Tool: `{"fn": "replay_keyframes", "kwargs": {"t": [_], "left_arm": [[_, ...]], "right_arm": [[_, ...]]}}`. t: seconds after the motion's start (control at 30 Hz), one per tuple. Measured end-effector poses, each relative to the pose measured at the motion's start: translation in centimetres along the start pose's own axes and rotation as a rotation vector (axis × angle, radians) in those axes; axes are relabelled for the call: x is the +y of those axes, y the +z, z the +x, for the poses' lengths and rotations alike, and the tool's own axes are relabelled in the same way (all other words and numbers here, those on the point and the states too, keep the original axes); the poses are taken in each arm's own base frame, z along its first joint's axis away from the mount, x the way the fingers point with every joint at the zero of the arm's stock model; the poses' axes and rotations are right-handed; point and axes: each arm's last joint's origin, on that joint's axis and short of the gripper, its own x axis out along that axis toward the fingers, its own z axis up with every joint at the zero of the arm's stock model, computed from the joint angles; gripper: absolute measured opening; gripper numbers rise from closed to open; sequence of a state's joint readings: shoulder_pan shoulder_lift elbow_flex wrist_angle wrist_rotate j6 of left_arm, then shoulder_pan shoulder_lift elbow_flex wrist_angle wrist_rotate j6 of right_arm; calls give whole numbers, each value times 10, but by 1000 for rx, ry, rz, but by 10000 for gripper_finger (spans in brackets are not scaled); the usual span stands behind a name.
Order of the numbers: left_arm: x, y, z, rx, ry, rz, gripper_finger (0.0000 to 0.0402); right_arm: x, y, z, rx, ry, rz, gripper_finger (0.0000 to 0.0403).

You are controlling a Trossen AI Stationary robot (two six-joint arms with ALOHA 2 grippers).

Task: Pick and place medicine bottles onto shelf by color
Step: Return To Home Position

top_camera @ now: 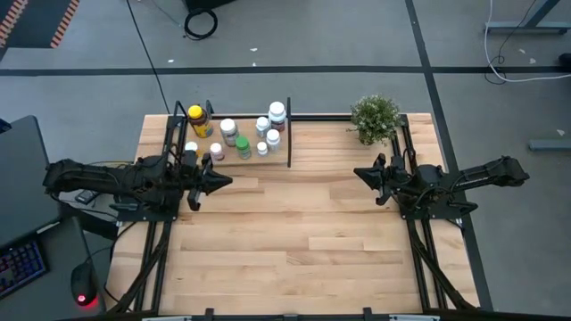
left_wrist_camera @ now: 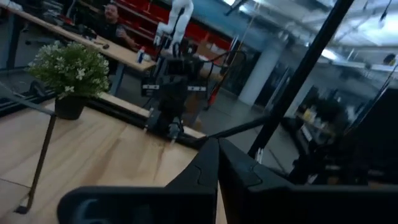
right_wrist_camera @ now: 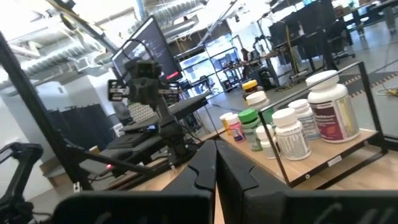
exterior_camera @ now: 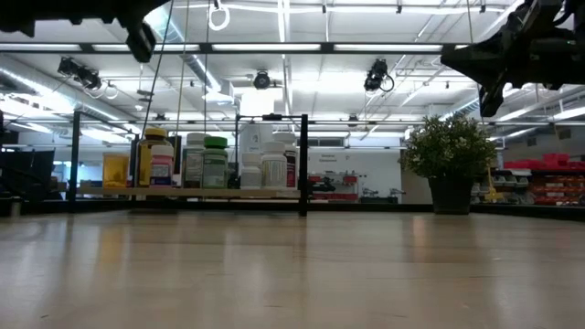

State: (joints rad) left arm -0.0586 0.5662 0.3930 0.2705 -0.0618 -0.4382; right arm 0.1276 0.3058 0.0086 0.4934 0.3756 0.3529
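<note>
The medicine bottles [top_camera: 229, 131] are seen standing close-packed on the shelf [top_camera: 289, 147] at the far left of the desk [top_camera: 294, 241], with a potted plant [top_camera: 375, 119] well apart to the right. The left end effector [top_camera: 223, 181] is held closed and empty above the desk near the shelf's front rail. The right end effector [top_camera: 361, 173] is likewise closed on nothing, facing it across the middle. With the left arm this near, a post or rail could be clipped by any sideways swing, and the crowded bottles could be knocked against one another and toppled. The bottle count cannot be fixed, since several overlap. Label colours are too small for the sorting to be confirmed, and in the low view both arms are cut off at the top edge.
</note>
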Motion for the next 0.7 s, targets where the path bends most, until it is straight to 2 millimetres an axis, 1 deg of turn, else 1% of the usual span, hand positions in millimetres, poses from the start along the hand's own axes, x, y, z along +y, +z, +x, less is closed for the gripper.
{"fn": "replay_keyframes", "kwargs": {"t": [0.2, 0.33, 0.43, 0.6, 0.7], "left_arm": [[10, -16, -13, -30, 29, -50, 5], [11, -18, -20, -49, 20, -55, 11], [11, -17, -26, -70, 11, -26, 5], [16, -25, -35, 22, 58, 8, 7], [16, -25, -39, 29, 59, 18, 4]], "right_arm": [[0, -1, 0, 13, 8, -13, 12], [0, -3, 0, 31, 13, -23, 7], [-1, -5, 0, 53, 5, -44, 7], [-1, -5, 0, 55, 9, -69, 11], [-1, -5, 0, 57, 9, -70, 9]]}}
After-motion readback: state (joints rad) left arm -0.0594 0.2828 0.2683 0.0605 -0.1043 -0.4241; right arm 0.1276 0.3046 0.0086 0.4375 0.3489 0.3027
